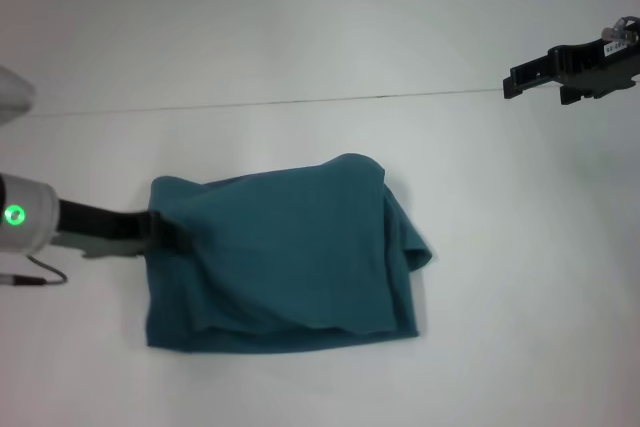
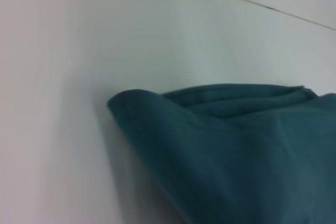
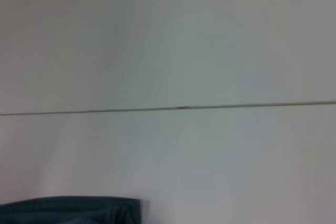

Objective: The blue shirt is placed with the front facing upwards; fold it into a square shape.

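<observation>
On the white worktop point(image 1: 300, 37), near centre, the blue shirt point(image 1: 290, 267) lies folded into a rough rectangle. Left gripper point(image 1: 165, 230) meets its left edge, apparently to fold; jaw state indiscernible. Right gripper point(image 1: 520, 80) hovers far right, jaws wide open, empty.

blue shirt point(image 1: 290, 267): soft matt cloth, looks like cotton knit, creased with rolled folds, no sheen. table point(image 1: 300, 37): smooth white surface, matt to faint satin, one thin dark seam across it. right gripper point(image 1: 512, 85): black matt plastic housing. left gripper point(image 1: 165, 230): dark matt, partly under the cloth.
</observation>
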Controlling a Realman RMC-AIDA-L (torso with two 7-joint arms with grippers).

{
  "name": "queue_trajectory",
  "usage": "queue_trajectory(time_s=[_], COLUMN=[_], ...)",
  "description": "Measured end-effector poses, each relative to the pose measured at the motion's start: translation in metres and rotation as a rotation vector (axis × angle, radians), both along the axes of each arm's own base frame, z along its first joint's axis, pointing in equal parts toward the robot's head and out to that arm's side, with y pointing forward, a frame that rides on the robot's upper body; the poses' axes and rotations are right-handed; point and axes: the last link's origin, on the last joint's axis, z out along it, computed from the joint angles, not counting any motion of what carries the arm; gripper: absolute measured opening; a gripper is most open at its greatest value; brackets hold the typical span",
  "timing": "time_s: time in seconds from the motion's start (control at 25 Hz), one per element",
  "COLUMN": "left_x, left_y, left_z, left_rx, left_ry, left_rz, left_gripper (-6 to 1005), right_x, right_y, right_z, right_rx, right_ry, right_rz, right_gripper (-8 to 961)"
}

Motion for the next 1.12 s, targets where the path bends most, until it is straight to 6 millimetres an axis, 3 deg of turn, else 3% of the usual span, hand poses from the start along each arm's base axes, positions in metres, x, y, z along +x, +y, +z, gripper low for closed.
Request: queue_trajectory(time_s=[0.12,0.16,0.28,0.44,0.72,0.92,1.12], left_x=[0.0,0.002,0.003,-0.001,-0.012,-0.021,-0.014], left_y=[0.001,0.0,-0.005,-0.011,-0.016,-0.014,-0.018], left_z=[0.01,0.026,0.038,0.045,0.022,0.004,-0.022], left_rx=[0.039,0.107,0.151,0.197,0.2,0.249,0.17], left_ry=[0.006,-0.031,-0.113,-0.264,-0.362,-0.375,-0.367], left_rz=[-0.006,-0.006,0.007,0.067,0.142,0.177,0.15], left_gripper=[269,276,296,449,758,765,764], right_x=[0.002,0.002,0.003,0.004,0.002,0.004,0.004], right_y=[-0.001,-0.001,-0.001,-0.001,0.0,-0.001,-0.002], right_z=[0.0,0.0,0.001,0.001,0.0,-0.002,-0.002], right_rx=[0.001,0.001,0.002,0.003,0.001,-0.007,-0.006], right_ry=[0.0,-0.001,-0.001,-0.002,-0.004,-0.001,0.001], right_rz=[-0.003,-0.004,-0.006,-0.007,-0.002,-0.008,-0.011], right_gripper=[927,927,927,927,927,927,927])
